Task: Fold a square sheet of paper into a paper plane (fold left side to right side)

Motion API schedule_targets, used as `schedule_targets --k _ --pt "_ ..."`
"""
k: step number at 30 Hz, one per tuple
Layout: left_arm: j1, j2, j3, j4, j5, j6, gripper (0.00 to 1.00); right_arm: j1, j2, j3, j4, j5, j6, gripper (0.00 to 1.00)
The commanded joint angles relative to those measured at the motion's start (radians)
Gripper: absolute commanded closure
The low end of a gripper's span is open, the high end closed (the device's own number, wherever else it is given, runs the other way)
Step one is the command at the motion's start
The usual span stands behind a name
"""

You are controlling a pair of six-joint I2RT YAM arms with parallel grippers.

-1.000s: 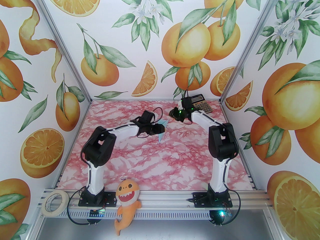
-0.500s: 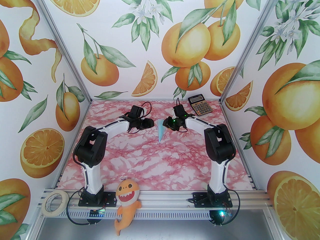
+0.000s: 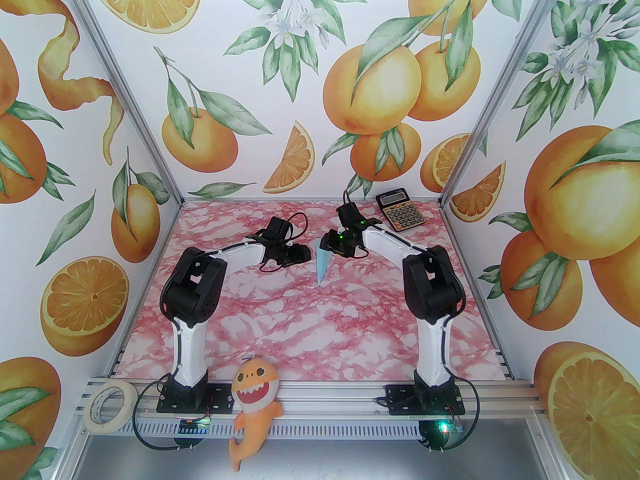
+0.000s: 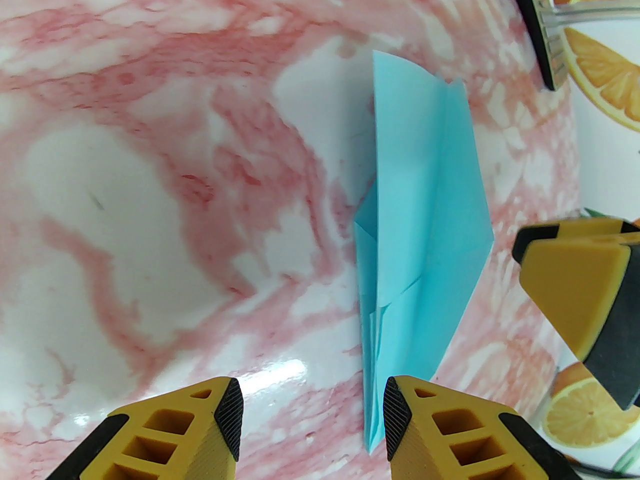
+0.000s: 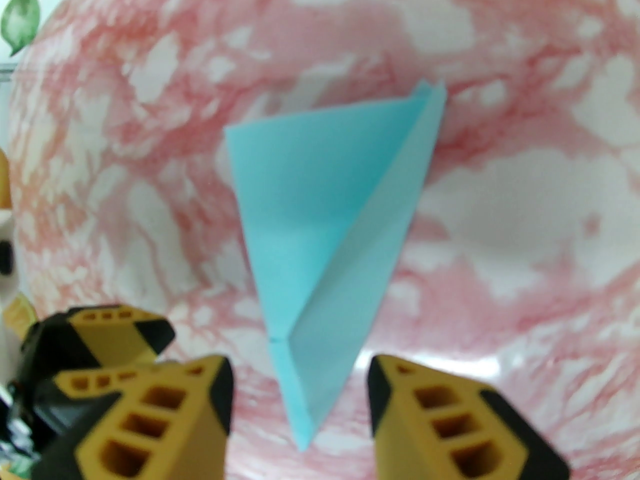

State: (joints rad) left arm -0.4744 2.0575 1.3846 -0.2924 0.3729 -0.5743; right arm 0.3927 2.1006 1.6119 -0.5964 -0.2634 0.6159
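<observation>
**Top view.** The plane (image 3: 321, 267), a slim pale-blue dart, lies on the pink-marbled counter (image 3: 280, 328) between the two end effectors. The left end effector (image 3: 306, 254) stands just left of the plane's wide far end. The right end effector (image 3: 326, 244) stands over that same end from the right. The plane's pointed tip reaches toward the near edge, clear of both. A calculator (image 3: 401, 211) lies behind the right end effector, well apart from the plane.

**Left wrist view.** The left end effector (image 4: 310, 418) has its fingers (image 4: 227, 418) spread and grips nothing. The plane (image 4: 425, 203) lies ahead and to the right of them, with one pointed end just inside the right-hand finger. One flap stands slightly raised along a lengthwise crease. A yellow finger (image 4: 575, 288) of the right end effector hangs just beside the plane's far edge.

**Right wrist view.** The right end effector (image 5: 300, 393) also has its fingers (image 5: 215, 403) spread. The plane's (image 5: 320, 208) narrow tip lies in the gap between them, and its body widens ahead. Neither finger touches the paper. The left end effector (image 5: 100, 328) shows to the left.
</observation>
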Motion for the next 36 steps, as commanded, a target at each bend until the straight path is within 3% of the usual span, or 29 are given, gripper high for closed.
schedule_targets --k 1,17,23,36 --pt "-0.019 0.027 0.058 -0.04 -0.016 0.039 0.48 0.008 0.046 0.043 -0.08 0.045 -0.043 0.5" --pt "-0.054 0.064 0.136 -0.11 -0.046 0.078 0.48 -0.026 -0.016 -0.075 -0.049 0.066 -0.06 0.72" --pt "-0.086 0.091 0.193 -0.137 -0.058 0.091 0.54 -0.04 -0.025 -0.118 -0.013 0.045 -0.052 0.73" --pt "-0.157 0.138 0.268 -0.204 -0.114 0.198 0.56 -0.057 -0.048 -0.168 0.028 0.027 -0.031 0.72"
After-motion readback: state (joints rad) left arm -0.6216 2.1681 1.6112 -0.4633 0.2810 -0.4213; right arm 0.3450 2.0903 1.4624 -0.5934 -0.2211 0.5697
